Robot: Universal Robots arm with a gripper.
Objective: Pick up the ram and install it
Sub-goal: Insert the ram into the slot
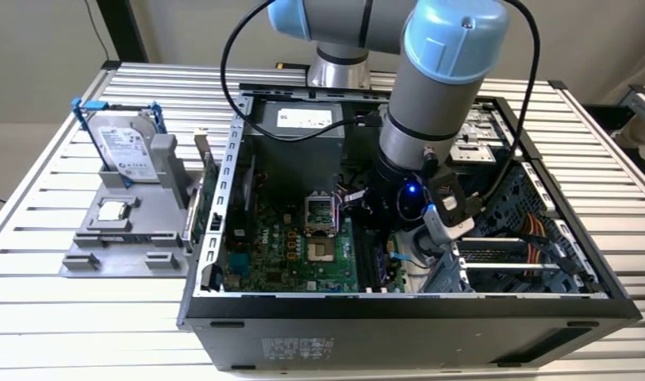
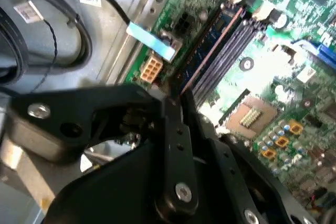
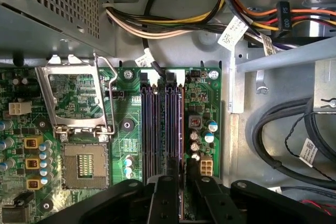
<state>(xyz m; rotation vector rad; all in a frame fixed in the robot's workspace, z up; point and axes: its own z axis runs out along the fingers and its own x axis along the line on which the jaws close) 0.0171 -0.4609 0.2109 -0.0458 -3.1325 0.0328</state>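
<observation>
Down inside the open computer case (image 1: 211, 238), the hand (image 3: 176, 182) sits over the motherboard's black slots (image 3: 163, 124), its fingers narrowed on the ram (image 2: 210, 45), a bluish-green stick standing in one of four slots; judging by this, the seating step is in hand, calling for even downward pressure; one hard drive (image 1: 126, 147) and one processor chip (image 1: 113, 210) wait on the counter (image 1: 47, 262)
</observation>
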